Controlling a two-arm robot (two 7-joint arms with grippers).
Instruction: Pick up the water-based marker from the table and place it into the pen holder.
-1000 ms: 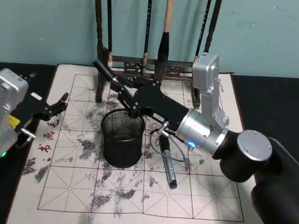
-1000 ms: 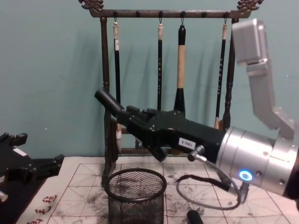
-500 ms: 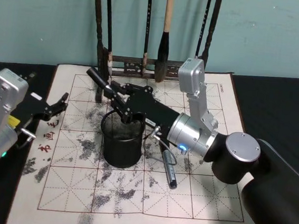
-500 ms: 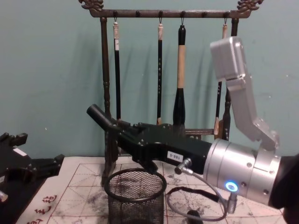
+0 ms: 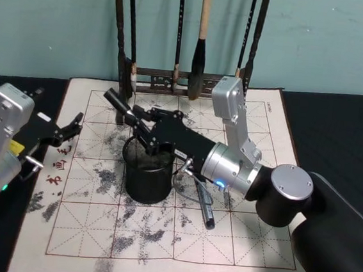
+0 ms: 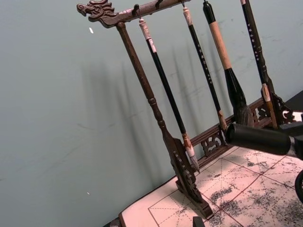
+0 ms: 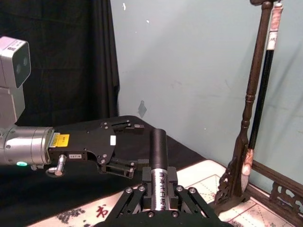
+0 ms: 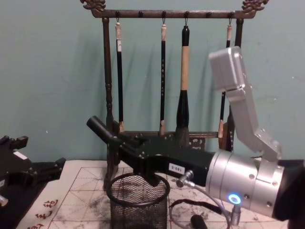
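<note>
Item: water-based marker [image 7: 158, 151], black barrel with a printed label band. You have it clamped in the right gripper [image 7: 159, 191], whose fingers close on the labelled middle, above the pen holder [image 5: 145, 184] at the centre of the mat. Attitude: tilted, free end pointing up and to the far left; the lower end is hidden behind the gripper. Handling, by judgement: light, stiff, smooth plastic, so likely to pivot or slide in the pads if knocked. A mid-barrel hold suits it, and it should drop cleanly once upright over the opening. Receptacle: black wire-mesh cup, probably light enough to tip if you catch its rim. Left gripper [image 5: 74, 126]: parked at the left edge of the mat, fingers spread, holding nothing. Also present: a second pen [image 5: 204, 206] lying flat on the mat just right of the holder, under your right arm. Surface: cream calligraphy mat [image 5: 157, 249], red grid, grey ink stains, on a dark table [image 5: 337, 119]; flat, probably slightly soft. Room: wooden brush rack [image 5: 120, 27] at the far edge with hanging brushes, near the marker's raised end; teal wall behind.
</note>
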